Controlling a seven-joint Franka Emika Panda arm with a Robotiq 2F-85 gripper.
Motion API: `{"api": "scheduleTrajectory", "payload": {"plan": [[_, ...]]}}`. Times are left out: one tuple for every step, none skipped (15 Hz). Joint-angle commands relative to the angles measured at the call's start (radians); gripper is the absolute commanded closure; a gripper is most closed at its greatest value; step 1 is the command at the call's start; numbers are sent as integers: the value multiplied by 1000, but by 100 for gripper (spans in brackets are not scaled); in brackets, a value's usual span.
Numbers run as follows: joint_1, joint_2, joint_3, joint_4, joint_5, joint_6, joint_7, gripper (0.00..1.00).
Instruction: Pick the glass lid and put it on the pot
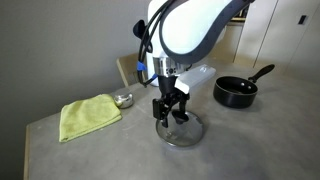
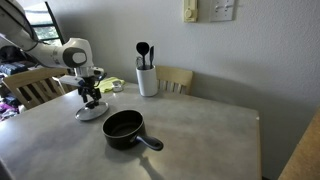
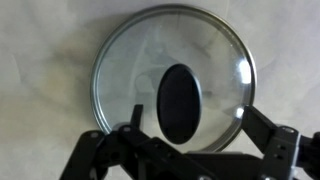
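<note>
The glass lid (image 1: 186,131) (image 2: 90,113) lies flat on the grey table, a clear disc with a metal rim and a black knob (image 3: 179,101). My gripper (image 1: 172,110) (image 2: 91,99) (image 3: 193,113) hangs straight down over it, open. In the wrist view its two black fingers (image 3: 135,115) stand either side of the knob without touching it. The pot (image 1: 236,92) (image 2: 124,127), a small black saucepan with a long straight handle, sits uncovered on the table, well apart from the lid.
A yellow cloth (image 1: 88,116) and a small shiny metal bowl (image 1: 123,99) lie beside the lid. A white utensil holder (image 2: 148,79) stands at the table's back edge near wooden chairs (image 2: 177,78). The wall runs close behind.
</note>
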Motion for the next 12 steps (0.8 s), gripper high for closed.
{"api": "scheduleTrajectory", "payload": {"plan": [[-10, -63, 17, -79, 33, -18, 5, 0], [-11, -70, 19, -90, 38, -17, 5, 0], [-12, -80, 18, -106, 44, -14, 9, 0], [-13, -88, 15, -121, 47, -7, 12, 0], [-14, -97, 13, -134, 50, -4, 16, 0], [-14, -107, 9, -150, 48, 3, 19, 2], [-15, -113, 7, -158, 46, 7, 20, 26], [-15, -119, 5, -166, 43, 10, 20, 27], [-16, -121, 4, -170, 41, 15, 17, 31], [-16, -121, 3, -171, 37, 20, 16, 32], [-15, -119, 1, -169, 32, 24, 12, 26], [-12, -117, -2, -168, 26, 30, 11, 24]]}}
